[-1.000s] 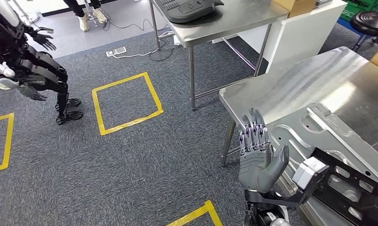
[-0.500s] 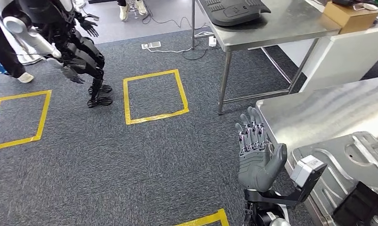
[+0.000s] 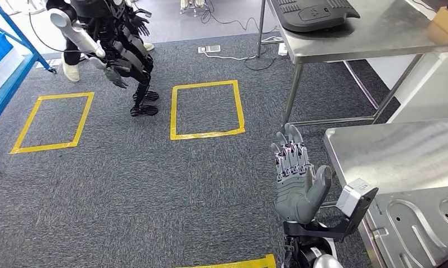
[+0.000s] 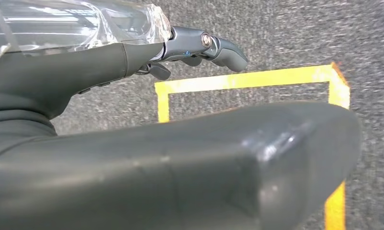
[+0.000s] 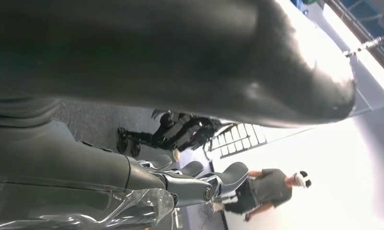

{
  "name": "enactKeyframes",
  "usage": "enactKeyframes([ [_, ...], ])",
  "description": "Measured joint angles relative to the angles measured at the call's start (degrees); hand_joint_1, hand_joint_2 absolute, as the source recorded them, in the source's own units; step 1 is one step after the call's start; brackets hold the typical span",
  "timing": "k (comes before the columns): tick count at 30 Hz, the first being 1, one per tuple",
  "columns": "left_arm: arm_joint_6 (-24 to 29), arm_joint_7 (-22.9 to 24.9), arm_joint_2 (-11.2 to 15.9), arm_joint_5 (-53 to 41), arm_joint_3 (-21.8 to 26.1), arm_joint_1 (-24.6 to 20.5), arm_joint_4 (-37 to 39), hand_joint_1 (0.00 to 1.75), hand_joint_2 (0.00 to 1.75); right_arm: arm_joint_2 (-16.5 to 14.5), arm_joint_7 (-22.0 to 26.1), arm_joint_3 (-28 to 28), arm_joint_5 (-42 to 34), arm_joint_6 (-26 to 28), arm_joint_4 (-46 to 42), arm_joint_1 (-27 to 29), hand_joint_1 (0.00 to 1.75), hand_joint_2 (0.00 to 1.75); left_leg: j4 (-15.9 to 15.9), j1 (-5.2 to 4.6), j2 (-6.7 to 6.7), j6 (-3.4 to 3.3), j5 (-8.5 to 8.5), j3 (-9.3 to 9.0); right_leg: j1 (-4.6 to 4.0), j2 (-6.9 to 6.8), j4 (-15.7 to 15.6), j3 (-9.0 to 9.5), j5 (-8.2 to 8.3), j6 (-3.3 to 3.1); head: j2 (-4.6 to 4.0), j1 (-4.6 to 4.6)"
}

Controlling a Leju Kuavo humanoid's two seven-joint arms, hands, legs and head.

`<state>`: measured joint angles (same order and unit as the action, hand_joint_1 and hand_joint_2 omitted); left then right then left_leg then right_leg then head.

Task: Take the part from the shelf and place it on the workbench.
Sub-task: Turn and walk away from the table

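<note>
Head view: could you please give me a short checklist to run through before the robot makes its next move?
1. Left robot hand empty, fingers apart: ok.
2. Right robot hand empty: ok.
3. Part lying on the workbench: ok.
4. Blue shelf frame within reach: not ok, it is at the far left edge.
5. Other robot out of the way: cannot tell.

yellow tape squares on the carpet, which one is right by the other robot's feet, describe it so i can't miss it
On the grey carpet, find the black humanoid robot at upper left. The tape square just right of its feet is it: complete, lying between those feet and the steel table's legs.
</note>
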<state>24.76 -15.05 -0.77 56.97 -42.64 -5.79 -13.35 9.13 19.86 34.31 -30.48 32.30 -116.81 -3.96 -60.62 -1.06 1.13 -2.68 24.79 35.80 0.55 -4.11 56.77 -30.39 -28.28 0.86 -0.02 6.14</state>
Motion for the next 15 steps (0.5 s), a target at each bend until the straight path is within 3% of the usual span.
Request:
enactKeyframes([
  [2, -0.1, -0.5, 0.1, -0.1, 0.0, -0.2, 0.0, 0.00, 0.00, 0.0, 0.1, 0.1, 0.1, 0.0, 0.0, -0.1, 0.00, 0.00, 4.6, -0.89, 1.31, -0.75, -1.23, -2.19, -0.06, -0.88, -0.1, 0.33, -0.30, 0.29, 0.00, -0.02],
  [4, 0.0, -0.3, 0.2, -0.3, 0.0, -0.1, 0.0, 0.00, 0.00, 0.0, 0.2, 0.3, 0.2, 0.0, 0.1, -0.2, 0.00, 0.00, 5.4, -1.09, 0.66, -1.03, -1.26, -2.39, -0.05, -1.58, -0.5, 0.67, -0.46, 0.68, 0.00, -0.04],
  [6, 0.7, 1.7, 0.2, -0.6, 0.0, 0.0, 0.0, 0.00, 0.00, -0.1, 0.4, 0.3, 0.1, -0.1, 0.1, -0.2, 0.00, 0.00, 6.5, -0.65, -0.27, -1.28, -1.74, -3.23, 0.02, -0.17, 0.5, 0.65, -1.32, 1.10, 0.00, -0.07],
  [7, 1.1, 3.4, 0.2, -0.9, 0.0, 0.0, 0.0, 0.00, 0.00, -0.1, 0.6, 0.4, 0.0, -0.1, 0.1, -0.2, 0.00, 0.00, 7.0, -0.35, -0.74, -1.45, -2.00, -3.71, 0.03, 1.19, 2.6, -0.19, -2.52, 1.30, 0.00, -0.14],
  [9, 1.8, 7.5, 0.2, -1.5, -0.3, -0.3, 0.0, 0.00, 0.00, -0.1, 0.8, 0.4, -0.2, -0.2, 0.1, 0.0, 0.00, 0.00, 7.2, -0.07, -1.78, -1.71, -2.12, -4.07, 0.16, 3.40, 10.0, -3.94, -5.83, 1.56, 0.00, -0.27],
  [10, 2.0, 9.6, 0.2, -1.7, -0.5, -0.4, 0.0, 0.00, 0.00, -0.1, 0.8, 0.4, -0.3, -0.3, 0.1, 0.2, 0.00, 0.00, 7.2, -0.01, -2.45, -1.75, -2.09, -4.13, 0.23, 3.71, 13.6, -6.01, -6.92, 1.73, 0.00, -0.33],
  [11, 2.1, 11.4, 0.2, -1.9, -0.8, -0.4, 0.0, 0.00, 0.00, -0.1, 0.9, 0.4, -0.3, -0.3, 0.1, 0.3, 0.00, 0.00, 7.2, 0.07, -3.14, -1.72, -2.04, -4.18, 0.33, 3.78, 15.5, -7.39, -6.96, 1.91, 0.00, -0.34],
  [12, 2.2, 12.8, 0.2, -2.1, -1.1, -0.4, 0.0, 0.00, 0.00, -0.2, 1.0, 0.4, -0.3, -0.4, 0.1, 0.4, 0.00, 0.00, 7.1, 0.21, -3.85, -1.62, -1.95, -4.26, 0.46, 3.81, 15.0, -7.65, -5.78, 2.11, 0.00, -0.34],
  [13, 2.3, 13.7, 0.2, -2.2, -1.3, -0.3, 0.0, 0.00, 0.00, -0.3, 1.1, 0.4, -0.3, -0.4, 0.1, 0.5, 0.00, 0.00, 7.0, 0.41, -4.61, -1.40, -1.81, -4.36, 0.69, 4.05, 12.2, -6.75, -3.64, 2.36, 0.00, -0.36],
  [15, 2.5, 14.4, 0.3, -2.2, -1.4, -0.3, 0.0, 0.00, 0.00, -0.4, 1.1, 0.5, -0.3, -0.6, 0.1, 0.5, 0.00, 0.00, 6.1, 0.70, -6.05, -0.63, -1.23, -4.24, 1.29, 5.77, 4.3, -3.41, 0.42, 2.83, 0.00, -0.40],
])
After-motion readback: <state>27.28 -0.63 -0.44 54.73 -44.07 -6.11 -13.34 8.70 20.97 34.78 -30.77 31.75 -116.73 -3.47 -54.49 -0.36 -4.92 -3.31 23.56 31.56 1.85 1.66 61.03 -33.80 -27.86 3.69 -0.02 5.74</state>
